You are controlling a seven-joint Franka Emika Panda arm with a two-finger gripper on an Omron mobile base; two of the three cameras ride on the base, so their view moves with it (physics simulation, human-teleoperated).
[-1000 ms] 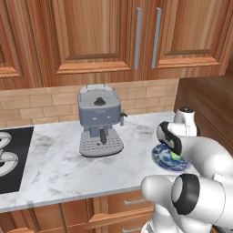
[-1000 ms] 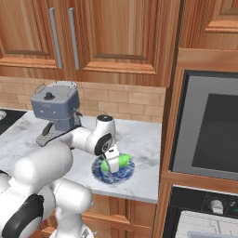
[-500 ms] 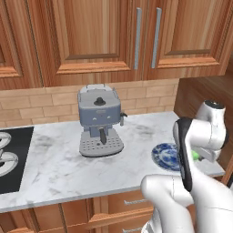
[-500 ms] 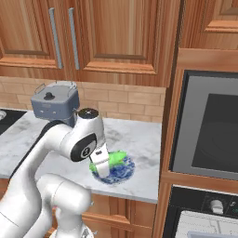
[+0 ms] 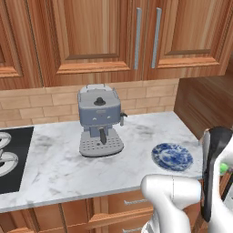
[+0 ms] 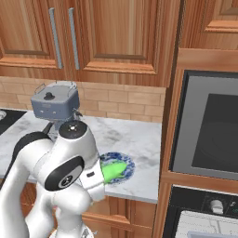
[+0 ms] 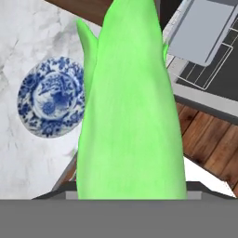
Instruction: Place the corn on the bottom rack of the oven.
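Observation:
My gripper [image 6: 103, 174] is shut on the bright green corn [image 6: 114, 170], held off the counter near its front right edge. In the hand view the corn [image 7: 130, 107] stands tall in the middle and hides the fingertips. A sliver of the corn [image 5: 223, 167] shows past the arm in the left base view. The black-fronted microwave [image 6: 218, 135] sits in a wooden column to the right. Below it is the oven, with a dark knobbed panel and a pale grey part. The hand view shows a grey metallic part [image 7: 204, 28] over a dark lined surface at upper right.
The blue-and-white plate [image 5: 172, 156] lies bare on the marble counter [image 5: 59, 164], left of the corn in the hand view [image 7: 51, 97]. A grey coffee machine [image 5: 100, 120] stands mid-counter. A black stovetop [image 5: 11, 157] is at the far left. Wooden cabinets hang above.
The arm has lifted the corn off the plate and swung it right, towards the counter's edge and the oven column. The plate is left bare.

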